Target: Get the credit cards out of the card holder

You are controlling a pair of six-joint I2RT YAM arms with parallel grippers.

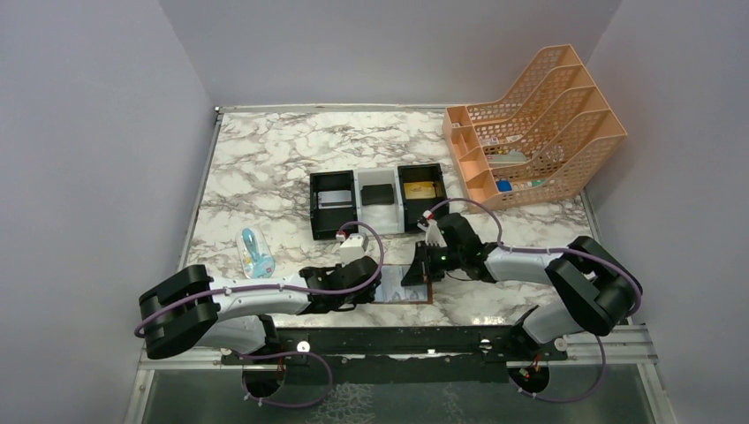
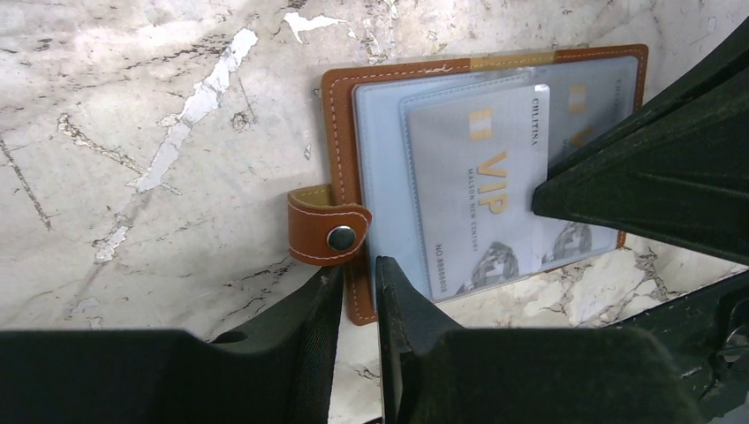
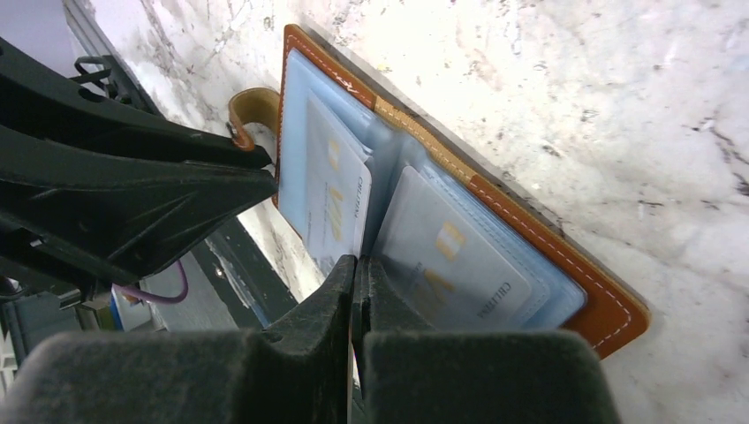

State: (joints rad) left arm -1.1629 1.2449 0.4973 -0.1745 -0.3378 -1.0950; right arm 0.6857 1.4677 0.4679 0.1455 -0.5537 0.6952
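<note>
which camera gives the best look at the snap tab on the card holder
Left wrist: the snap tab of the card holder faces the lens, with its metal stud and stitching sharp. Right wrist catches only the tab's curled back at the holder's far edge. In top external it is too small to make out.

A tray (image 1: 360,212) (three compartments), an orange file rack (image 1: 539,124) and a blue item (image 1: 256,253) dot the table (image 1: 265,168).

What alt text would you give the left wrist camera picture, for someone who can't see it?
An open brown card holder lies on a marble table, with a VIP card showing through its pale blue pocket. The left gripper is slightly open at the holder's left edge beside the snap tab, and the right gripper touches the card from the right.
</note>
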